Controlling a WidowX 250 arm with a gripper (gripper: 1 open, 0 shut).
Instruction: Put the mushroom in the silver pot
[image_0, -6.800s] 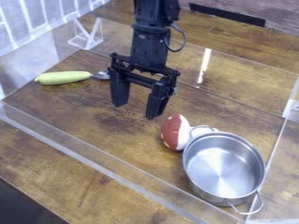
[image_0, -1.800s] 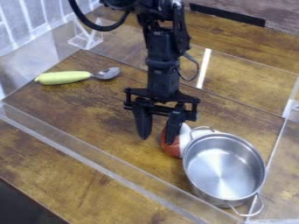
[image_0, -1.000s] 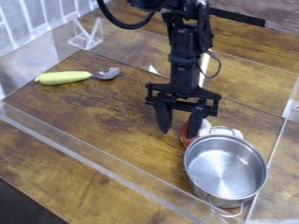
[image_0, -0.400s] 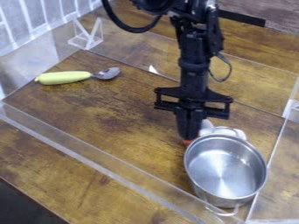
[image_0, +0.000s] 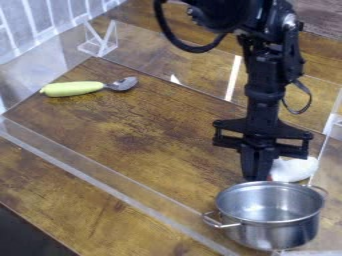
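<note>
My gripper (image_0: 262, 172) points straight down at the right of the table, its dark fingers pressed together with nothing visible between them. Just right of the fingertips shows a small pale lump, which seems to be the mushroom (image_0: 295, 169). Its reddish cap is hidden, and I cannot tell whether the fingers touch it. The silver pot (image_0: 269, 226) stands right in front of the gripper, empty, with a loop handle (image_0: 215, 221) sticking out to its left.
A metal spoon with a thick yellow-green handle lies at the far left. A clear stand (image_0: 96, 40) sits at the back left. A low transparent wall (image_0: 120, 172) runs along the table's front edge.
The gripper has closed and slid to the right. The pot now sits further right and nearer the front, turned so a handle points left. The mushroom's red cap no longer shows.
</note>
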